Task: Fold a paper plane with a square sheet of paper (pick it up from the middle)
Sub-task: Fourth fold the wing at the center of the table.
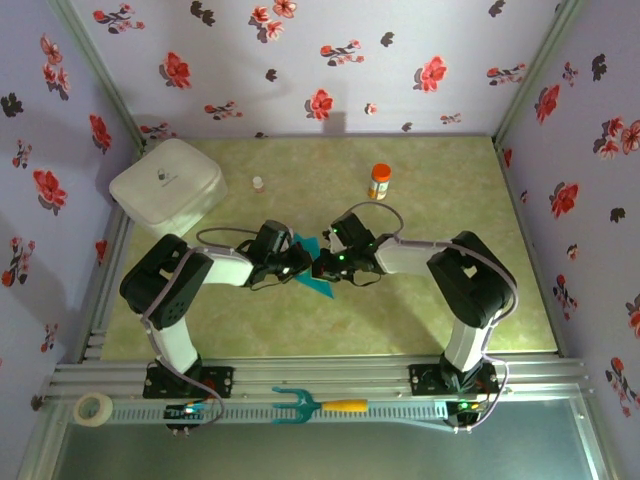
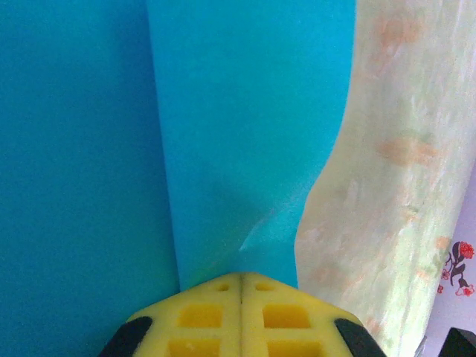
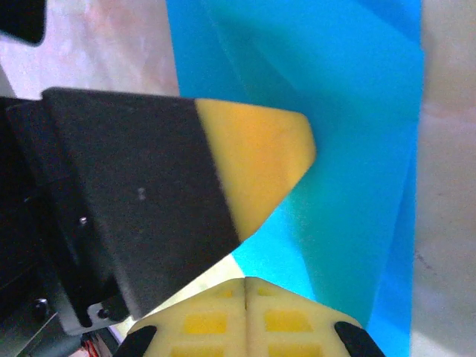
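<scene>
Currently both tools are clenched: the left gripper (image 2: 240, 280) has its yellow pads squeezed together, and so has the right gripper (image 3: 245, 281). We cannot tell whether either nips a layer of paper or merely presses on it. The square sheet of paper (image 2: 245, 126), partly folded, lies directly under and ahead of both sets of tips, with a crease running straight away from the left tips and a small wrinkle just beyond them. We judge the main risk to be the grippers meeting nose to nose: a push toward each other could knock them together or buckle the thin sheet, and a dragged tip could skid it over the table (image 2: 387, 186), pulling the fold off line. We read no writing: the sheet is plain, and the label on the orange-capped bottle (image 1: 380, 182), well beyond the tips, is too small.
</scene>
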`<state>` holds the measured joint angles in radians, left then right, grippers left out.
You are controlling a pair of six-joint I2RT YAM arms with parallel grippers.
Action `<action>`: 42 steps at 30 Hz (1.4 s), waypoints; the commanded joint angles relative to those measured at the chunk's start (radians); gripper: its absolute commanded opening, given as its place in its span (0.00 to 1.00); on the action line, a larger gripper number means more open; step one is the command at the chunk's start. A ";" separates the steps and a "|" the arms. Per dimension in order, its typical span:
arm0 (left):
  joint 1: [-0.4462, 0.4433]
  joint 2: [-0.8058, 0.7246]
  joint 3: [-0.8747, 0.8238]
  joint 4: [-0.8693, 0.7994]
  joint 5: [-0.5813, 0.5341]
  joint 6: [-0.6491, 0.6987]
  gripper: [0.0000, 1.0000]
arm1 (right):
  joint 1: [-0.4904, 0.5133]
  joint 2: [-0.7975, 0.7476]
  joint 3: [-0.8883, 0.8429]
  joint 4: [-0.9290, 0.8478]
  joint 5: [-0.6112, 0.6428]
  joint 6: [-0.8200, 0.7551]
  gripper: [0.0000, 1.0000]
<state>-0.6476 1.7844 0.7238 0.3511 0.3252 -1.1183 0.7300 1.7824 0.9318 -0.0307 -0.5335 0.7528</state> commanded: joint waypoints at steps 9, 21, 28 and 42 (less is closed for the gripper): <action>0.009 0.022 -0.020 -0.100 -0.054 0.026 0.04 | 0.018 0.040 0.031 -0.079 0.056 -0.059 0.02; 0.009 0.015 -0.026 -0.110 -0.056 0.029 0.04 | 0.006 0.038 -0.049 -0.025 0.059 -0.041 0.02; 0.011 0.012 -0.026 -0.116 -0.055 0.031 0.04 | 0.006 -0.021 -0.045 -0.032 0.040 -0.046 0.04; 0.011 0.009 -0.027 -0.115 -0.058 0.030 0.04 | 0.054 0.006 0.019 -0.119 0.093 -0.093 0.04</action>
<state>-0.6476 1.7840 0.7238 0.3508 0.3248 -1.1183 0.7815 1.7557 0.9260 -0.0986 -0.4877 0.6846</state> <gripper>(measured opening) 0.060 0.060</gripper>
